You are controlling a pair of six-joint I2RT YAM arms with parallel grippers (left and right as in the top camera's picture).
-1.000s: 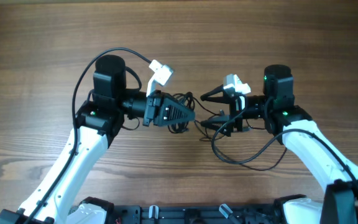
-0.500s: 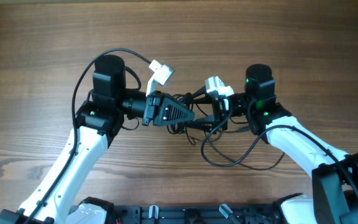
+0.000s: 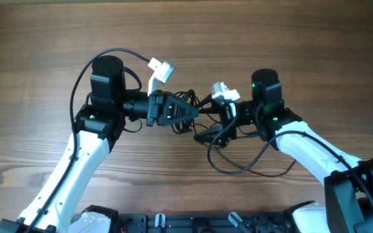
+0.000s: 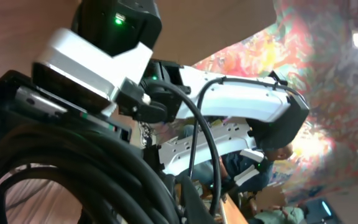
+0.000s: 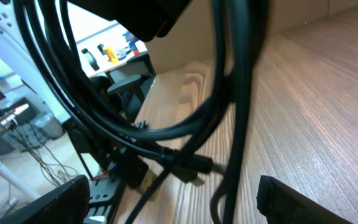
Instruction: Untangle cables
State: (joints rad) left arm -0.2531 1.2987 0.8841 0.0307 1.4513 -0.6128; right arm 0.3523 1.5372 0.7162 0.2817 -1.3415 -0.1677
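While the left claw [image 3: 192, 111] stays out of this risk by being clamped on the cables [image 5: 188, 165], lifted between the two arms well above the counter [image 3: 303, 39], the right claw [image 5: 173, 199] gapes wide with several strands crossing between its fingers. Closing now would likely pinch more than one strand, and pulling then tightens the knot or strains a plug. Just beside the bundle, the right arm's thicker black lead [image 3: 238, 167] loops over the counter and could be snagged. Both claws crowd the tangle, hiding which strand runs where.

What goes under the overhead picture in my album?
Left gripper pinches the tangled cables over a wooden table; right gripper stands open around them.
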